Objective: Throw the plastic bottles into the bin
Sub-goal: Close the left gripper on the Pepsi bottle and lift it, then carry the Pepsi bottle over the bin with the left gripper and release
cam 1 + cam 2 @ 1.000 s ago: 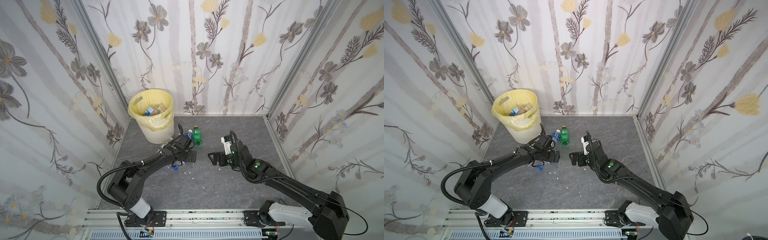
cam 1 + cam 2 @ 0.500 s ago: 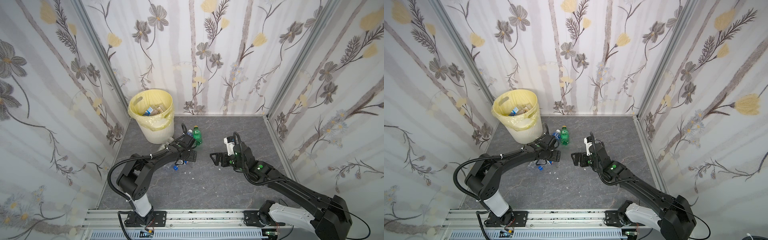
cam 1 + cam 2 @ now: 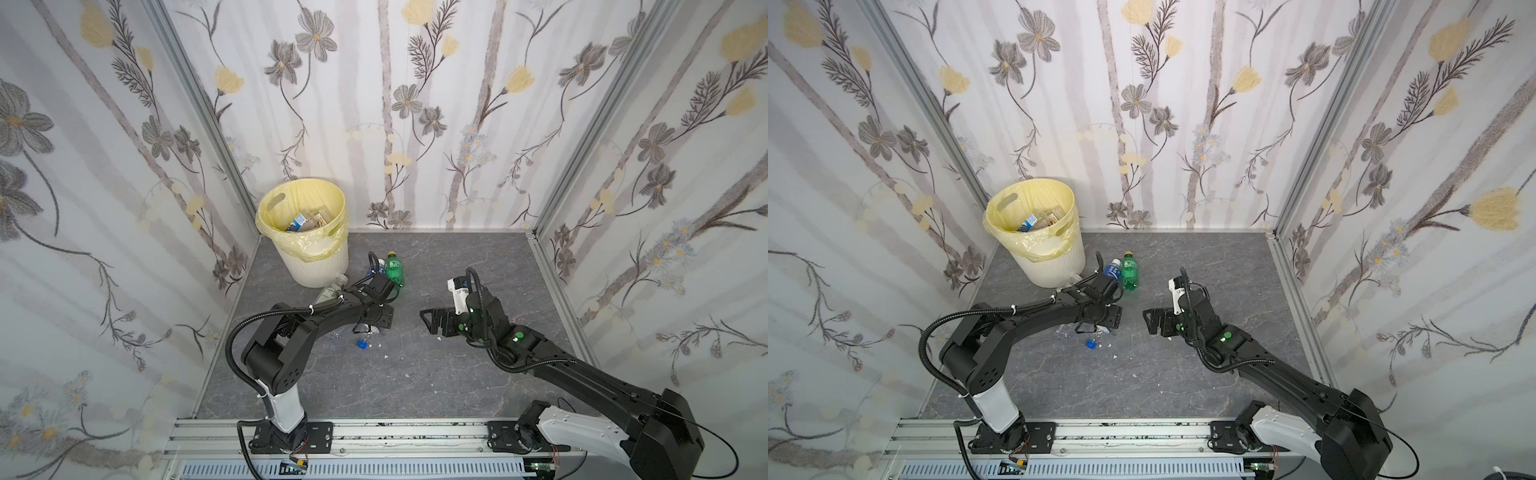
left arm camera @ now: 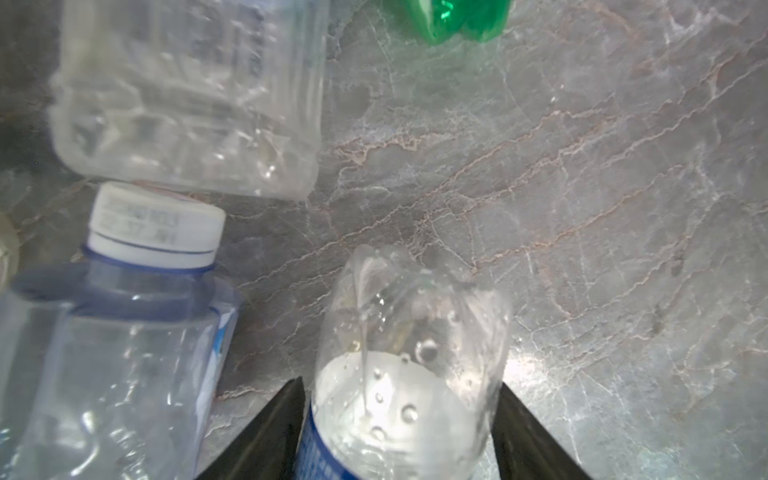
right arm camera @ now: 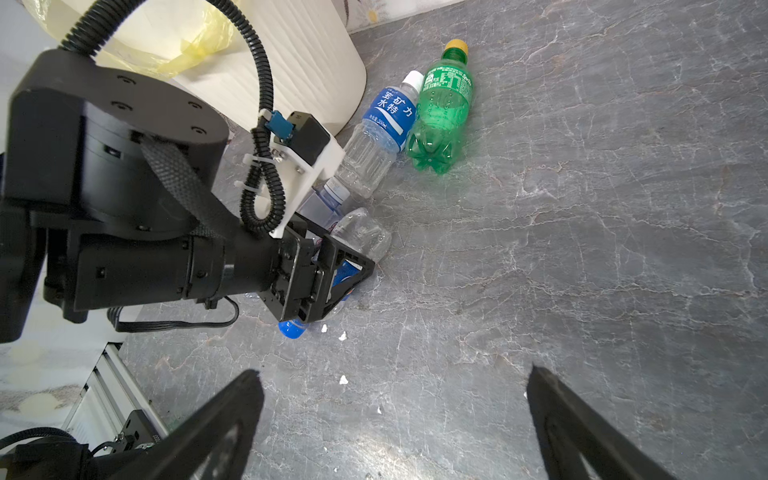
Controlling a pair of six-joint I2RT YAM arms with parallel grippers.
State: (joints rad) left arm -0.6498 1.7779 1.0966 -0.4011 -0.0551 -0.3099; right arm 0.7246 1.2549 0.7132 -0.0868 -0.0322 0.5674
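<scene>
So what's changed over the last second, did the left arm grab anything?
The left gripper kept to the same spot but narrowed its jaws around the lying clear bottle with the blue label; whether it grips yet is unclear. The arm behind it shifted inward at the elbow. The right gripper stayed wide open and empty, and the bin and green bottle did not move.

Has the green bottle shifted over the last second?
No. The green bottle lies where it did, same gap to the bin, cap toward the back wall.
</scene>
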